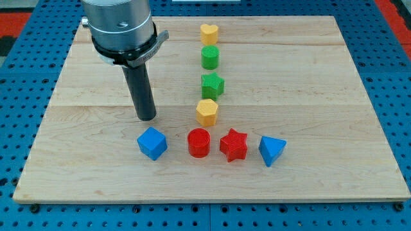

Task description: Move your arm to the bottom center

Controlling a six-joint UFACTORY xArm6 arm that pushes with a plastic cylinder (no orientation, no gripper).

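My tip [147, 118] rests on the wooden board [308, 83] left of centre, at the end of a dark rod. It is just above the blue cube [152, 142] and left of the yellow pentagon block [207, 112]. Along the lower row stand the blue cube, a red cylinder [199, 142], a red star [234, 145] and a blue triangular block [271, 150]. A column runs up the middle: the yellow pentagon block, a green star [212, 85], a green cylinder [210, 57] and a yellow heart [209, 33]. The tip touches no block.
The arm's grey wrist body [121, 29] hangs over the board's upper left. The board lies on a blue perforated table [385, 38]. The board's bottom edge [212, 199] runs below the lower row of blocks.
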